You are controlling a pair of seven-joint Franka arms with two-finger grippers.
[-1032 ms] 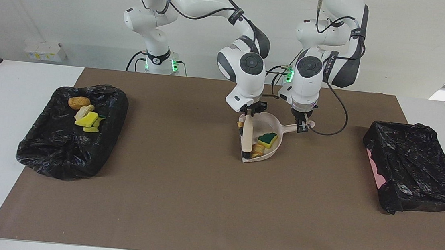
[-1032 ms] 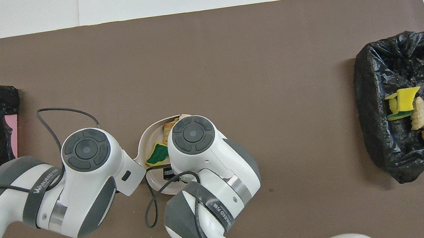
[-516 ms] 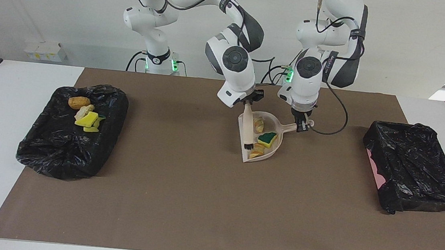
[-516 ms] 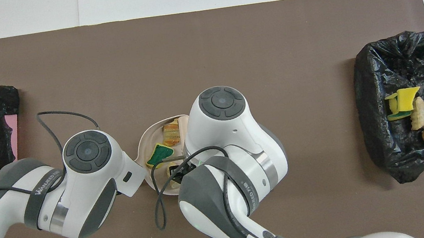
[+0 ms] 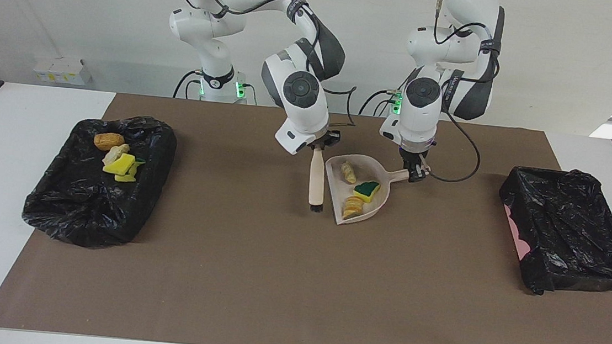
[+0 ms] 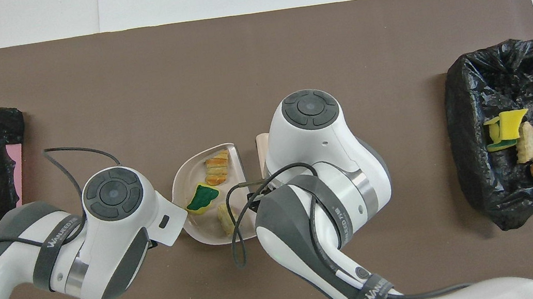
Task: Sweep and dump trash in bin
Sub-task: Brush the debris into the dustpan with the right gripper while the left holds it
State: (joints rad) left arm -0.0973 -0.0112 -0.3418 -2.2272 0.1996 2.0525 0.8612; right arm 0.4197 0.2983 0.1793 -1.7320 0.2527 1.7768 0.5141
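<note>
Found the right gripper closed on the top of the brush. Brush juts out forward from it, bristles down at the mat, just beside the open lip of the dustpan and apart from it.

Found the left gripper down at the end of the dustpan handle. Cannot tell whether it is gripping or letting go. Pan appears to rest flat on the mat, its mouth turned away from this gripper.

Counted three pieces of trash in the pan, all below the left gripper and toward the brush: a bread chunk, a green-faced sponge and a sliced bread piece closest to the lip. Counted four more scraps in the black-lined bin at the right arm's end. Noted a second black-lined bin at the left arm's end.

Judged step in hand: moving the brush clear of the loaded pan.

Recommended:
- Confirm a firm hold on the handle before lifting.
- Raise the lip first, since the sliced piece looks likely to slide off.
- Keep the brush clear of the pan's path.
- Travel level and slowly, and tip only once the lip is well over the liner.
- Watch the light sponge, which may cling or bounce.
</note>
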